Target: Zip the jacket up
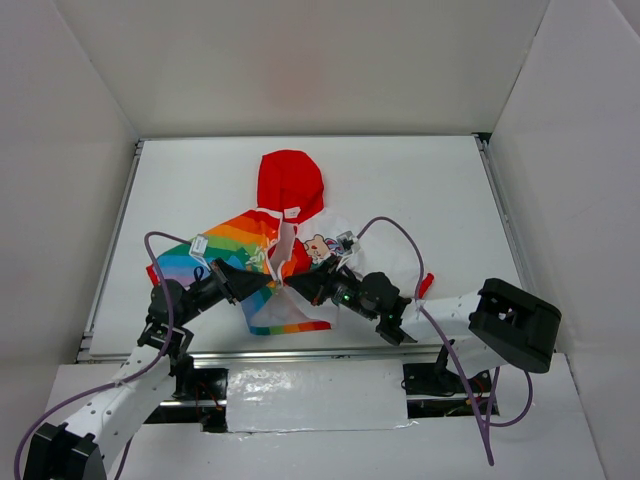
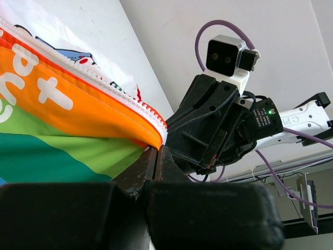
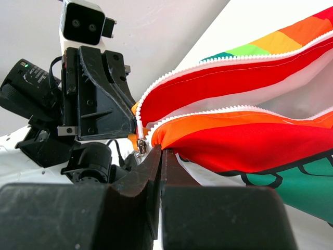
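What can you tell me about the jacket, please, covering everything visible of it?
The jacket is small, of thin fabric, lying spread on the table with its red hood pointing away from the arms. One half is rainbow-striped with white lettering, the other white with cartoon prints. Its white zipper is open, the two rows of teeth apart. The left gripper and the right gripper are each shut on its front edge near the hem.
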### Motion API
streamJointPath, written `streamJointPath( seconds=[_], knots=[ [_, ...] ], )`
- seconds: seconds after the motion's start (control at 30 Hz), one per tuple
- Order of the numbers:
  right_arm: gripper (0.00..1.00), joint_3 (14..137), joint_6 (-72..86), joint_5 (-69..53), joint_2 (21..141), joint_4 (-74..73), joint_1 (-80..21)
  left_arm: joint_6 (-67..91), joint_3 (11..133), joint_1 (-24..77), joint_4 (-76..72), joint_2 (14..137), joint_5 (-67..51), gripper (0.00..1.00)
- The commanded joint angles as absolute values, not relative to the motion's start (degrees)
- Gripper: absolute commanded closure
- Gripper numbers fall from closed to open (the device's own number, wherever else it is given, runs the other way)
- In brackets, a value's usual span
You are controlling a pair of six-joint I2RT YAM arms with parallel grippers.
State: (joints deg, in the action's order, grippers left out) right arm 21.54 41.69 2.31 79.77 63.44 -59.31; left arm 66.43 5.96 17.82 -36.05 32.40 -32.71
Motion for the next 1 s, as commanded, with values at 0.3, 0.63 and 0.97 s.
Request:
streamJointPath(
  seconds=[0.3,0.63,0.97],
  knots=[
    [1.00,23.90,42.01,2.37,78.84,66.98,-58.36,66.00,6.86,18.19,-38.93,32.34,-33.84,1.00],
    [1.00,25.66,42.01,1.15,79.72,66.09,-58.18,66.01,6.77,18.19,-39.38,33.22,-34.02,1.00],
    [1.00,28.03,42.45,0.35,79.98,62.32,-57.92,63.81,7.29,18.19,-37.27,33.40,-35.24,1.00]
  ],
)
